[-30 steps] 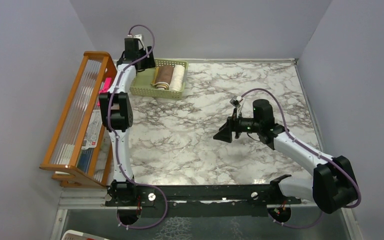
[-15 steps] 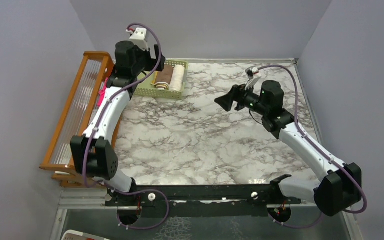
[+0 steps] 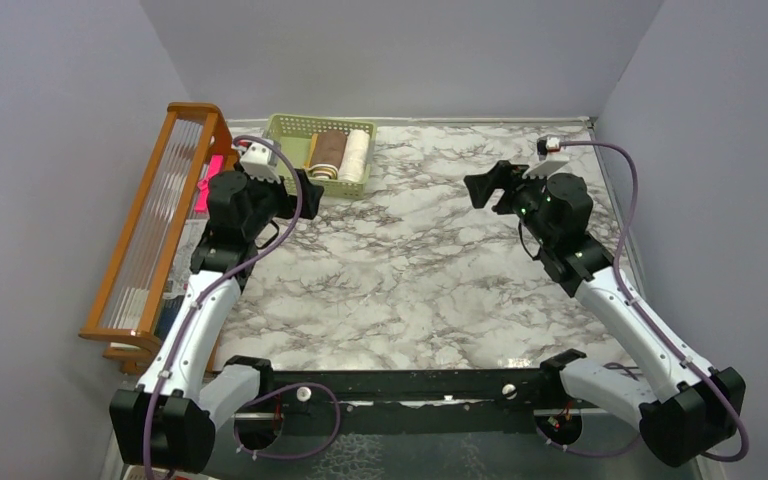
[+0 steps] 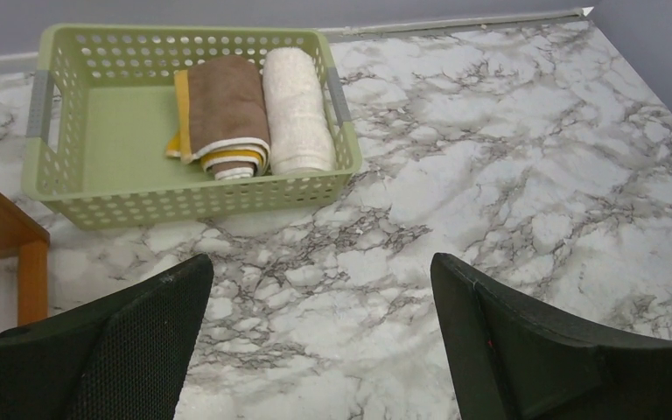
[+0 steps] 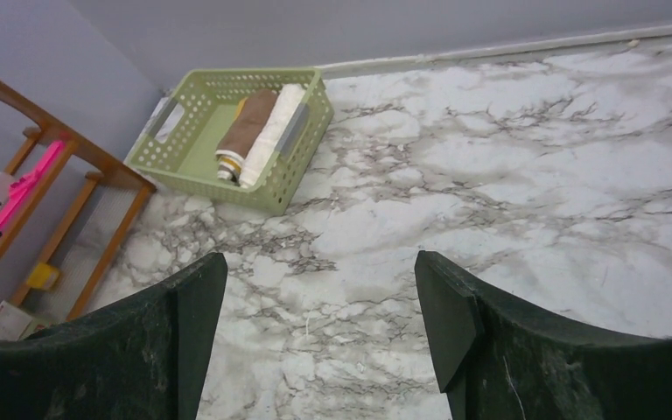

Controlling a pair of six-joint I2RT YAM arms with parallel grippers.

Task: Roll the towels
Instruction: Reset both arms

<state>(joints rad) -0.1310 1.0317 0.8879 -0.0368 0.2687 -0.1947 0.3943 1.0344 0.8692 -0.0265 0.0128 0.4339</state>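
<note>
Both towels lie rolled side by side in the pale green basket (image 3: 288,150) at the back left. The mustard-yellow towel (image 3: 328,155) shows its brown reverse outward. The cream-white towel (image 3: 356,155) lies to its right. In the left wrist view the yellow roll (image 4: 227,109) and the cream roll (image 4: 296,109) fill the right half of the basket (image 4: 79,131). My left gripper (image 3: 305,190) is open and empty, just in front of the basket. My right gripper (image 3: 485,185) is open and empty above the back right of the table, facing the basket (image 5: 188,131).
A wooden rack (image 3: 150,230) holding a pink item and papers stands along the left wall. The marble table (image 3: 410,270) is bounded by grey walls on the back and both sides. The left half of the basket floor is bare.
My left arm has drawn back from over the basket to just in front of it. My right arm has swung from mid-table toward the back right. Both grippers stayed open.
</note>
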